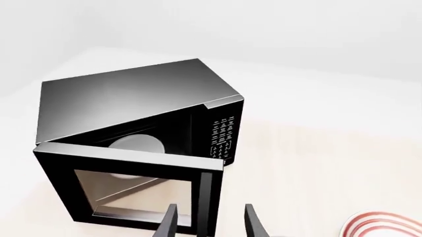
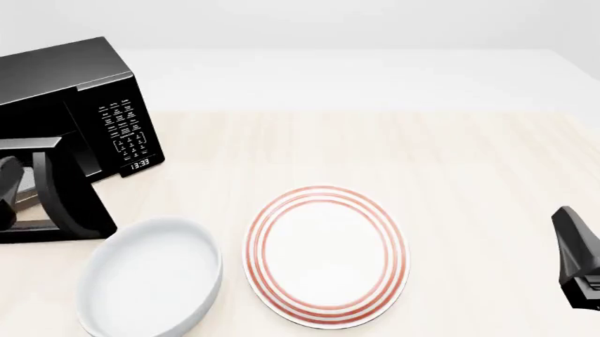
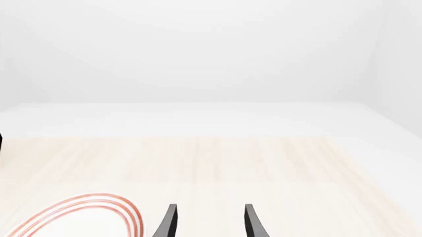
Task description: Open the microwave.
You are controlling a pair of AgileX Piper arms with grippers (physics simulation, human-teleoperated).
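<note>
Microwave (image 2: 80,98): glossy black, far left of counter (image 2: 450,161); door (image 1: 132,190) swung open, turntable visible inside, keypad and clock facing forward.
Left gripper (image 1: 209,222): fingers parted, straddling the door's handle edge; contact unclear.
Right gripper (image 3: 209,222): fingers spread, empty, over bare counter.
White bowl (image 2: 150,277), red-ringed plate (image 2: 327,256): near front, side by side.

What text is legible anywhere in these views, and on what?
"13:33": clock display at the bottom of the microwave control panel, read in the front view.
Keypad labels on the same panel: white lettering, too small to read in either the front or left wrist view.
Red-ringed plate and white bowl: no text.
</note>
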